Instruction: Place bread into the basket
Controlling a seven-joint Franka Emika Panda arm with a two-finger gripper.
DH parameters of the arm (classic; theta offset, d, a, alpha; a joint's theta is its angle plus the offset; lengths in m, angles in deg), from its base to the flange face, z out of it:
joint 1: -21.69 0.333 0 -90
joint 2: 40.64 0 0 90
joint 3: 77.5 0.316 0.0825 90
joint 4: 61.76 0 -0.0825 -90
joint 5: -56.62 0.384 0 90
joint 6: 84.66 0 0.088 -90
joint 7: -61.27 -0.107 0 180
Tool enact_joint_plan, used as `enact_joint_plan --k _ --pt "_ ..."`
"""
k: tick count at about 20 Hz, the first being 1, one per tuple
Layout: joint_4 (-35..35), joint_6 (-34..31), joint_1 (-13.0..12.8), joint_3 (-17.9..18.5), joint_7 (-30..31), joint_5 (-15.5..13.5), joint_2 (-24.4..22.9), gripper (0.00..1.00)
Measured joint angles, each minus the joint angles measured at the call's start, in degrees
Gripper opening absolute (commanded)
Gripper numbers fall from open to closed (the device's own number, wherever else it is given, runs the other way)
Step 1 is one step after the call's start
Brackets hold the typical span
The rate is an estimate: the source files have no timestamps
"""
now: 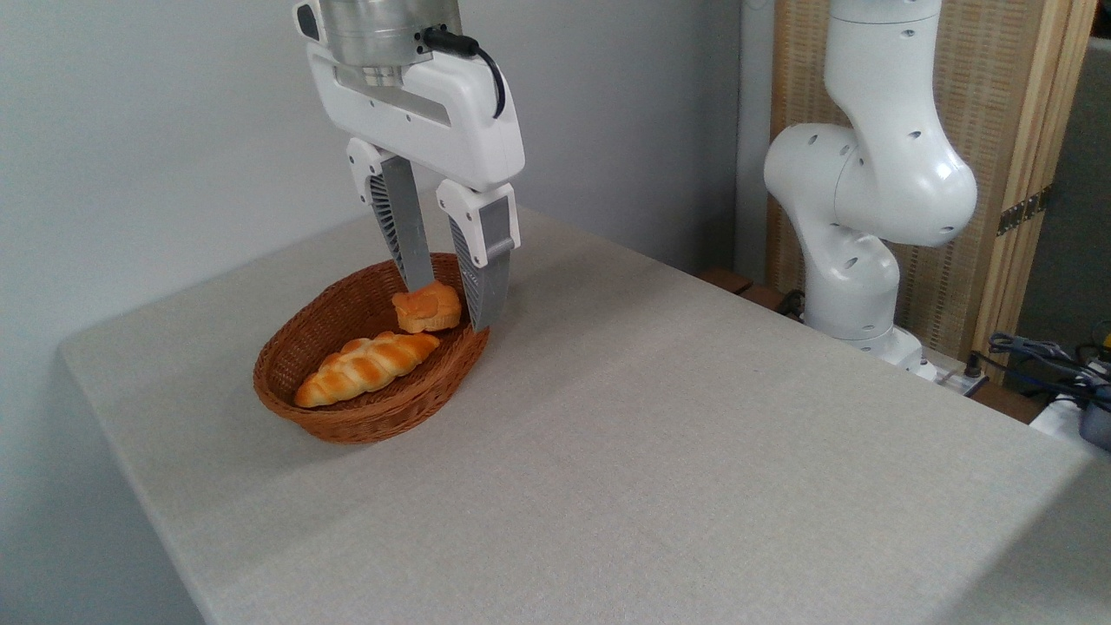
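The bread [426,308] sits inside the basket [364,421] at its far end, right between the spread, open fingers of the gripper [451,305], so it looks released and straight up is the clear way out.

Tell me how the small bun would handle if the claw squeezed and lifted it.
The bun looks rounded and knotted, so it may roll once set down. Its glossy crust could slip against the claw. It seems small for the fingers' span, probably light.

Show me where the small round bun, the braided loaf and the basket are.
small round bun [426,308], fixed camera, its top
braided loaf [366,367], fixed camera, its middle
basket [364,425], fixed camera, near outer wall
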Motion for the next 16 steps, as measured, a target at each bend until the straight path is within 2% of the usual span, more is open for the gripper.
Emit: enact_joint_plan --k 3,8,16 --pt "0.0 -0.1 0.0 0.02 -0.12 0.2 -0.01 1.0" --pt "0.0 -0.38 -0.03 0.02 -1.18 2.14 -0.02 1.0" --pt "0.0 -0.83 -0.03 0.02 -1.31 2.23 -0.03 1.0"
